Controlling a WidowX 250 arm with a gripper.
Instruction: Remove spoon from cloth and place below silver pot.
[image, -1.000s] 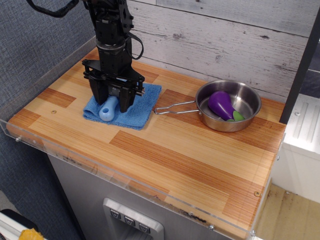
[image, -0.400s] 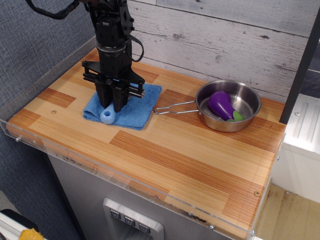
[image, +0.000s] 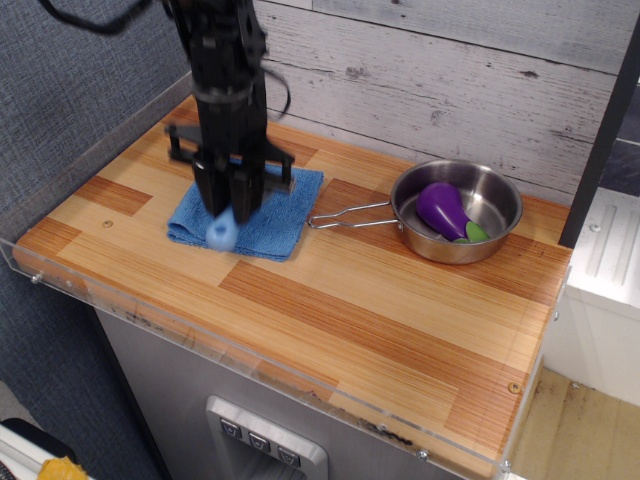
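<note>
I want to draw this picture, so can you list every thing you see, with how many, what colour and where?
spoon: one, light blue handle, over the towel's front edge, in the tool.
towel: one, blue, left part of the table.
pot: one, silver, right side, wire handle pointing left.
eggplant: one, purple with green tip, inside the pot.
table: one, striped wood.
wall: one, grey planks, behind.
tool: one, black, blurred, closed on the spoon.
</note>
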